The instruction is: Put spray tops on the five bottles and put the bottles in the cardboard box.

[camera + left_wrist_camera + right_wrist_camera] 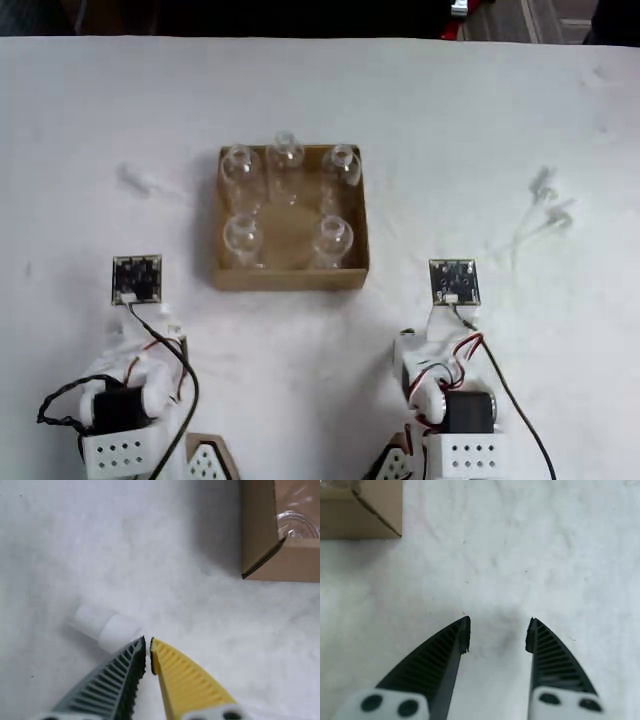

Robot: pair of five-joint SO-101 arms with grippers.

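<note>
— Left hand (148, 652) is seen pinched shut, empty; right hand (497, 632) is held wide above the desk (545, 540). Which step is reached?
— Capping, it is judged: bottles (243, 235) are stood topless in the box (290, 278), tops (547, 202) left well apart. One must be fetched.

Bottles (285, 155): five
Box (292, 277): one
Spray tops (137, 181): three discernible; the far cluster is hard to separate
White cylinder (102, 625): one
Arms (125, 405): two
</note>
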